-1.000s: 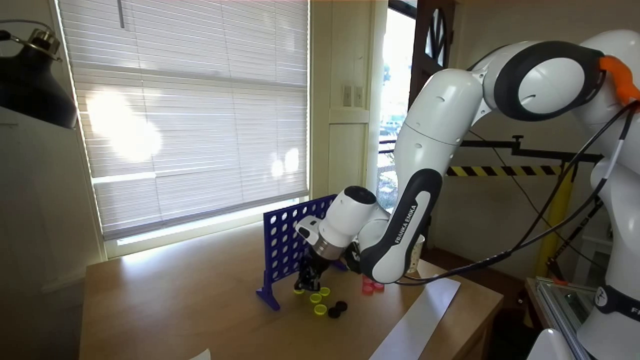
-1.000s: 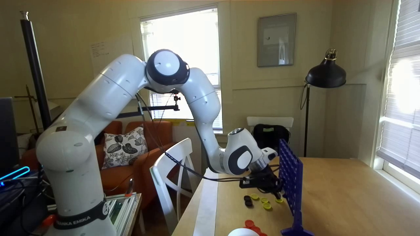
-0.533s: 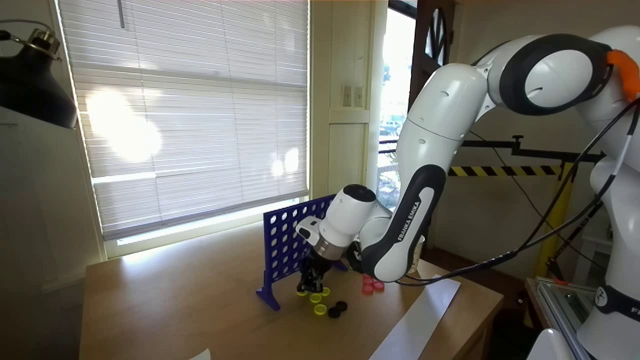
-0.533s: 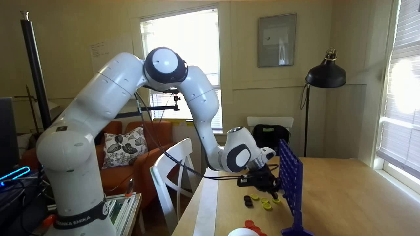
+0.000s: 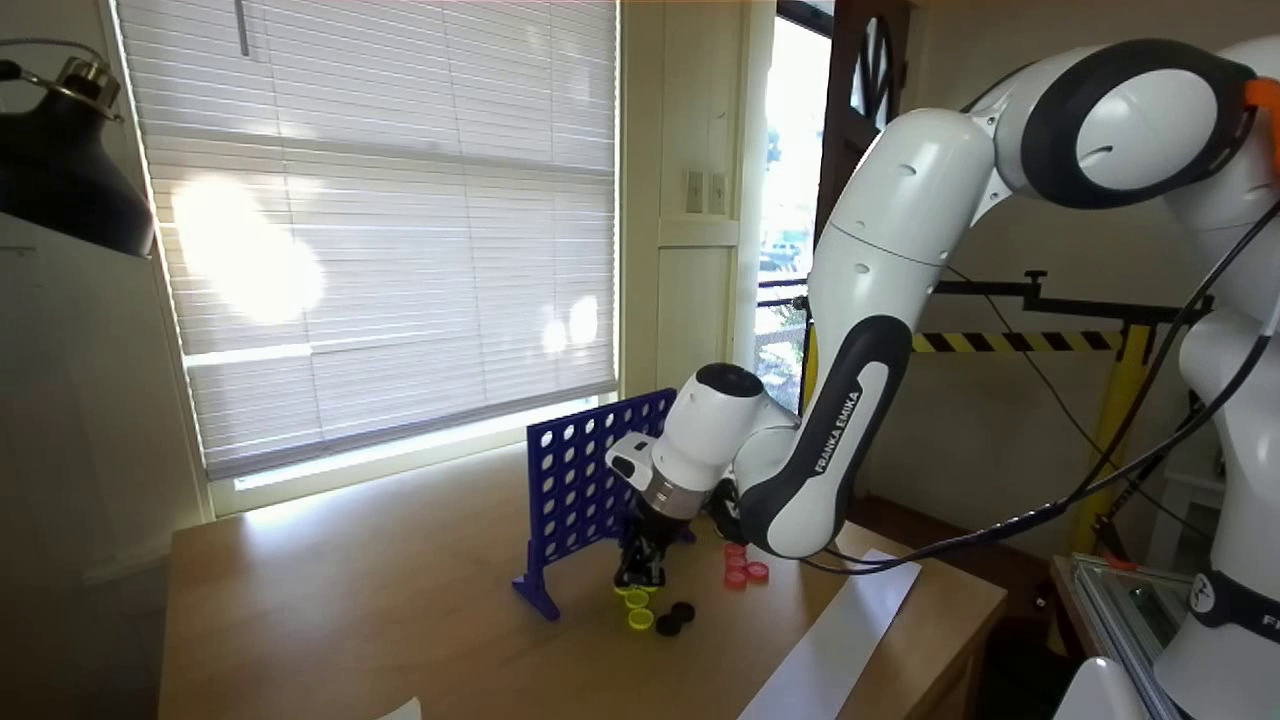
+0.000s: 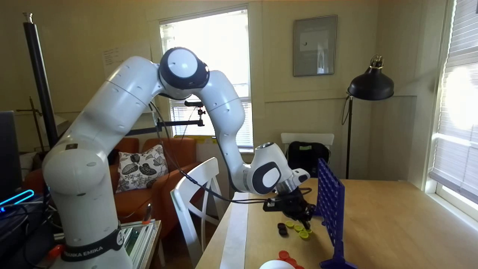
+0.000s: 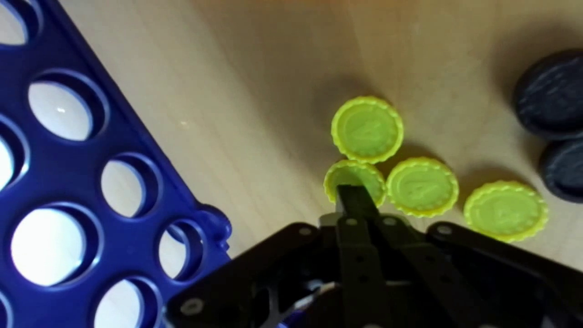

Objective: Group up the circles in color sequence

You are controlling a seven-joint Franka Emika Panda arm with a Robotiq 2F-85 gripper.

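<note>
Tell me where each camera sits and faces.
An exterior view: higher than the wooden table, facing window blinds; Franka arm at image right.
An exterior view: also higher, facing a black floor lamp; arm with base at image left.
Wrist view: arm-mounted, facing down at yellow discs; closed jaws at bottom.
All share the blue Connect Four-style grid, yellow discs and black discs; both exterior views share red discs.

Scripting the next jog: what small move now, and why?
Probably a short nudge rightward in the wrist view: the shut gripper is at a yellow disc bunched with two others, while the rightmost yellow disc sits slightly apart.
</note>
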